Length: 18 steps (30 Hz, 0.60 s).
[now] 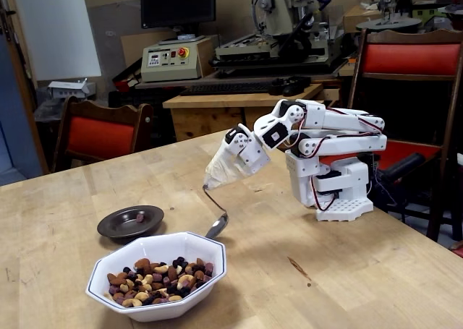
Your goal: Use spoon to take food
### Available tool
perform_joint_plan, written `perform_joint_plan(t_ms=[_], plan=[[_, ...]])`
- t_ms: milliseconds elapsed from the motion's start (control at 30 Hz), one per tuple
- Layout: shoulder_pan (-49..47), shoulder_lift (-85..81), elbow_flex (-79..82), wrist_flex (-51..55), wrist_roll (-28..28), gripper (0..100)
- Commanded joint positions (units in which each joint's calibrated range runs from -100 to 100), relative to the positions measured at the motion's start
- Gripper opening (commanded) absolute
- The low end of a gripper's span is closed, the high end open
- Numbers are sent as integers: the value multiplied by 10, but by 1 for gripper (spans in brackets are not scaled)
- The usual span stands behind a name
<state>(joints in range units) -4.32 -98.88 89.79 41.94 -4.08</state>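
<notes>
In the fixed view a white arm reaches left from its base. Its gripper (221,166) is hidden inside a beige cone-like wrap that covers the top of the spoon (215,220). The thin bent handle hangs down from the wrap, and the shiny bowl of the spoon hovers just above the right rim of the white bowl (210,267). The food (155,280), tan and brown nuts with dark purple bits, fills the white bowl's bottom. I cannot make out the fingers under the wrap.
A small dark saucer (116,228) with one dark piece (139,216) sits left of the spoon, behind the white bowl. The arm's base (336,188) stands on the wooden table at right. Red chairs and a workbench with machines are behind.
</notes>
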Motion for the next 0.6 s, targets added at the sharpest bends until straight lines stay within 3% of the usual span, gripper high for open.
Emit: perform_joint_plan(t_ms=[0,233,567], plan=[[1,3,47,-91,2,5],[-3,3,102,-159,0,5],[1,3,102,-65,1,5]])
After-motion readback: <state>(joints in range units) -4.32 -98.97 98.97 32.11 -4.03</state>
